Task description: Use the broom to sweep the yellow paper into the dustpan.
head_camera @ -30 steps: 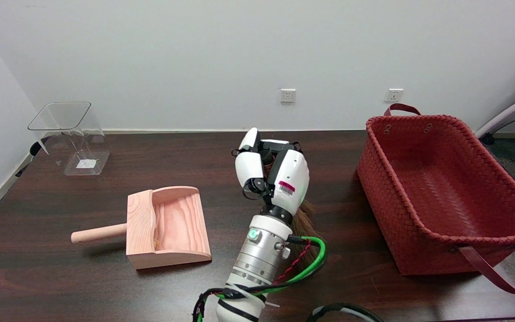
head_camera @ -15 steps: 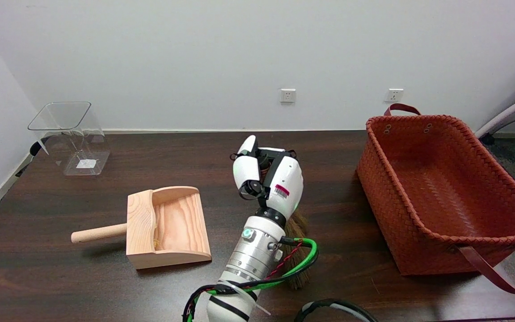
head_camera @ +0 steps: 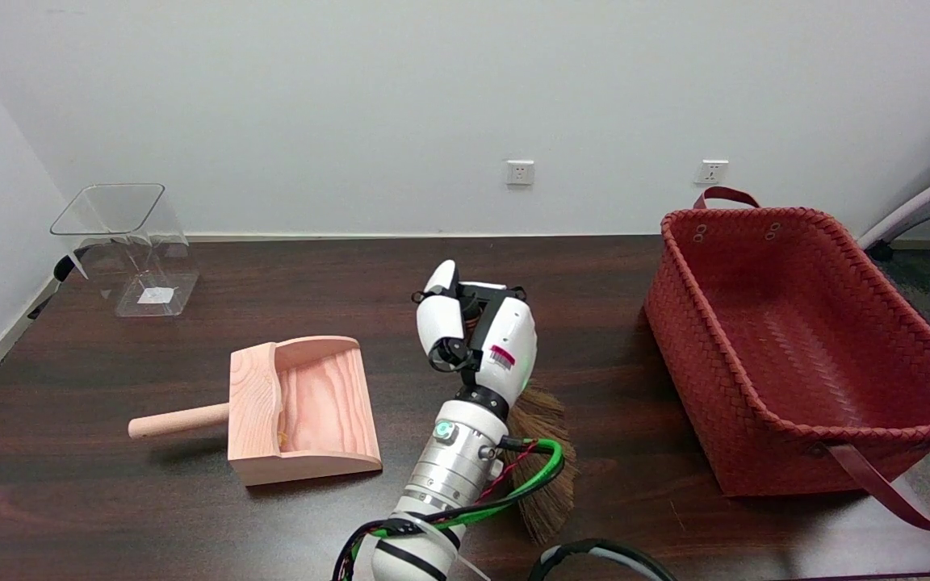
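The right hand (head_camera: 477, 335) has dropped toward lower centre, fingers curled round the broom (head_camera: 542, 460), whose bristles fan out below the wrist. The dustpan (head_camera: 303, 411) sits left of centre; any paper is indistinct.

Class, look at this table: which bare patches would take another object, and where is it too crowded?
Bare dark tabletop lies between the clear plastic container and the red woven basket, along the far edge, and in front of the wooden dustpan. It is crowded between dustpan and basket, where the right hand holds the brown bristle broom.
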Robot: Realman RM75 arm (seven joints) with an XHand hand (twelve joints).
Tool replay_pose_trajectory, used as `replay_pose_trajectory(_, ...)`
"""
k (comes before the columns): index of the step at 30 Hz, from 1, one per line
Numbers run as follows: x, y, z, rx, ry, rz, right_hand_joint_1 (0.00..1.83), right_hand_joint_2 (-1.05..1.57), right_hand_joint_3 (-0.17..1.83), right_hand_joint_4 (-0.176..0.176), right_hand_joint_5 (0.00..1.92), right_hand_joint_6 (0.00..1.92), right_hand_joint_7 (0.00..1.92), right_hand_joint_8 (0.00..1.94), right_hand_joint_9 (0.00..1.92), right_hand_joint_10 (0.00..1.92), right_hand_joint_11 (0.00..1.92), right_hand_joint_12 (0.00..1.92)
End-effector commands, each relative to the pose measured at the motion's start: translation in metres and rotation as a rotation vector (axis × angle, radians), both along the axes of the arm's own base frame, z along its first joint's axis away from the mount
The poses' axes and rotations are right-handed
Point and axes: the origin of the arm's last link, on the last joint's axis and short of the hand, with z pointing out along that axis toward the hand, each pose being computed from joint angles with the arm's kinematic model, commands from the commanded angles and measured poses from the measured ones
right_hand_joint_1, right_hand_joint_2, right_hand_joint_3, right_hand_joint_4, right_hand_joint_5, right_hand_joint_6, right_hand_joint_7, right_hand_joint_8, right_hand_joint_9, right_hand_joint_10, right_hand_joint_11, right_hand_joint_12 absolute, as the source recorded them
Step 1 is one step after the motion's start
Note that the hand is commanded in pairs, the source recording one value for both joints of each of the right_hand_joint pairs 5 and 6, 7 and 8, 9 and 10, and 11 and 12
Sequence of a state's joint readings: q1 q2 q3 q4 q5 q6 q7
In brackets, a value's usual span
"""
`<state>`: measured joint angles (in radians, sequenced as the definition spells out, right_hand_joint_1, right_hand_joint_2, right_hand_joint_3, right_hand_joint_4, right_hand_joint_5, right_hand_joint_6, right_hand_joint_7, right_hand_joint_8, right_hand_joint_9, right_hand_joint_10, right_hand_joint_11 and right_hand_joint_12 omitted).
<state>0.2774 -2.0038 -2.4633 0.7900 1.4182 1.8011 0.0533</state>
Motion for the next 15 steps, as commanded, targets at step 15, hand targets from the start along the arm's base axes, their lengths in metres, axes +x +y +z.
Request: replay_pose_trajectory(15,-0.0040,-0.0230,-0.0019,0.094,-0.248,0.180,0.82,1.57,0.32,0.000,1.92,1.92,1.92,1.92,1.92,1.92,1.92,1.92)
